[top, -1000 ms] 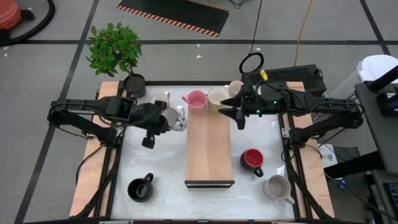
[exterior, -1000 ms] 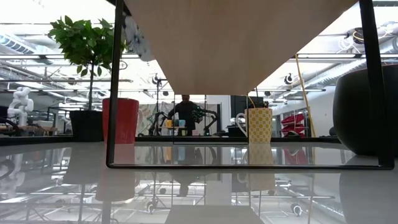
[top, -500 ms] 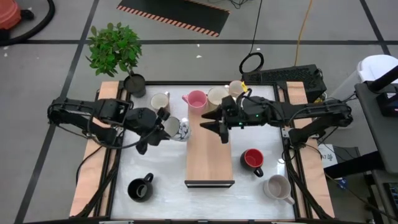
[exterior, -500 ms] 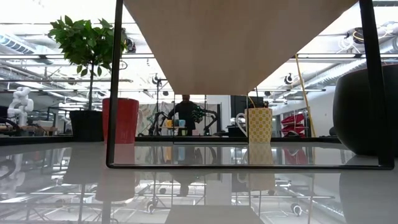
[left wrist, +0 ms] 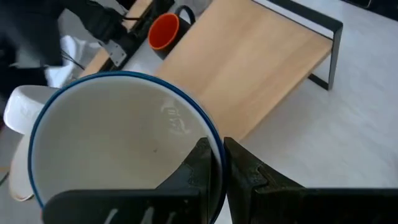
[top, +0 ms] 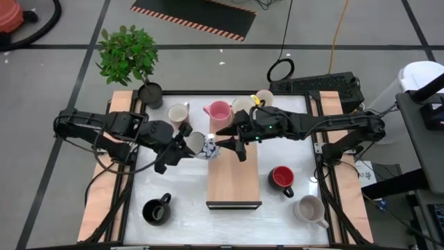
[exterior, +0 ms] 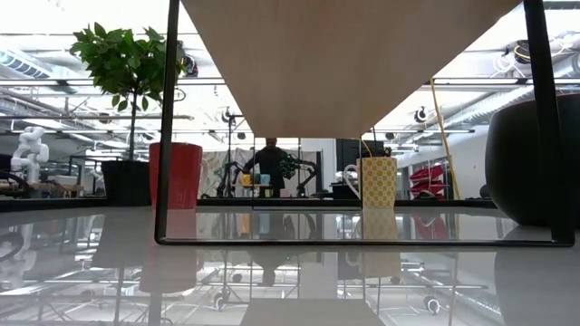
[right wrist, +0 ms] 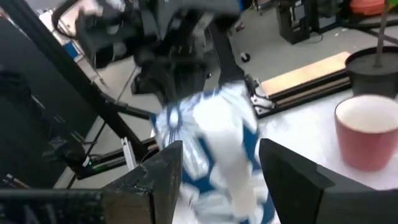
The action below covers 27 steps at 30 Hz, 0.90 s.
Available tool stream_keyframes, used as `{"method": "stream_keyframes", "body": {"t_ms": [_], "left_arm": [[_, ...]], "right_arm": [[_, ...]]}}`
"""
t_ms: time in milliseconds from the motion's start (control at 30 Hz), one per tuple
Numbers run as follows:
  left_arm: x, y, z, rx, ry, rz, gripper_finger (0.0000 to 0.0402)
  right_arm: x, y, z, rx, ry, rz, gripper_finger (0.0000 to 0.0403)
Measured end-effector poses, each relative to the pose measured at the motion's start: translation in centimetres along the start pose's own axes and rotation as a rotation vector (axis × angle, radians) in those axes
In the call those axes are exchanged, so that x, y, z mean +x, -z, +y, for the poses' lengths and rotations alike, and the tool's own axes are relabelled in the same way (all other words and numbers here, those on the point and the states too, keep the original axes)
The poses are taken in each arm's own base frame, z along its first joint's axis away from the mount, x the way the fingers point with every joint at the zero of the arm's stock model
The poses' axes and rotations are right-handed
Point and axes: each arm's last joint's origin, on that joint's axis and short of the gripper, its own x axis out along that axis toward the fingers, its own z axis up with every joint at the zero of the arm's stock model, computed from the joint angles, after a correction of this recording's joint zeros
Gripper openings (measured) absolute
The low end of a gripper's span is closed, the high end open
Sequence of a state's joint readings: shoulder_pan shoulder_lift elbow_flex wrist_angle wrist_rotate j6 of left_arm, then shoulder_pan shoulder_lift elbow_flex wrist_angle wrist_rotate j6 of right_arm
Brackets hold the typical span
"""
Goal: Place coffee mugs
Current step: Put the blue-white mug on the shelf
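Just off the left edge of the wooden riser (top: 234, 170), above the white tabletop (top: 173, 187): pinches the rim of a blue-and-white mug (top: 202, 146) with the left pincer (top: 189, 144), one finger inside the cup and one outside, clamped narrow on the thin wall. Appears to hold the mug clear of the surface. Sets the right pincer (top: 220, 144) about half spread at the same mug's handle, a finger to each side of it; cannot tell whether either finger touches the glaze.

Reads as a mid-air hand-over on the way to the riser. Risks a dropped and broken mug if the left pincer lets go before the right one closes firmly, with only hard tabletop and the riser's edge beneath. Risks a slip as well, since a rim pinch is a slight hold and an off-centre push from the right fingers could lever the cup out of it. Risks a knock between the two pincers themselves, working almost nose to nose. Could also clip the pink mug (top: 219, 111), standing near at the riser's far end, on any wide swing.

Counts the other mugs well apart from the exchange: red (top: 281, 177) and grey (top: 309, 208) to the riser's right, black (top: 155, 210) at the near left, cream ones (top: 179, 112) (top: 243, 105) (top: 263, 97) along the far edge.
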State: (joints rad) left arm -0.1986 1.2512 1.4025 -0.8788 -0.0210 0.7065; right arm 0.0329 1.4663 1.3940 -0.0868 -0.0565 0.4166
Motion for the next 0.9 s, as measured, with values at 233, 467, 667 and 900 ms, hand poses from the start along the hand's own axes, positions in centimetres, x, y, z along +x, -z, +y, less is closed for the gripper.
{"method": "stream_keyframes", "body": {"t_ms": [233,467,667,900], "left_arm": [[1.0,-0.2,-0.2,0.034,0.012,0.023,0.0022],[1.6,-0.4,0.0,0.042,0.004,0.029,0.0022],[1.7,-0.4,-0.1,0.026,0.015,0.024,0.0021],[1.7,-0.4,-0.1,-0.032,0.009,0.033,0.0034]], "right_arm": [[1.1,0.1,-1.1,-0.004,-0.027,0.011,0.0198],[1.3,0.3,-1.4,0.002,-0.116,0.064,0.0153],[1.2,0.2,-1.5,-0.026,-0.17,0.084,0.0054],[1.3,0.3,-1.4,-0.015,-0.167,0.089,0.0049]]}}
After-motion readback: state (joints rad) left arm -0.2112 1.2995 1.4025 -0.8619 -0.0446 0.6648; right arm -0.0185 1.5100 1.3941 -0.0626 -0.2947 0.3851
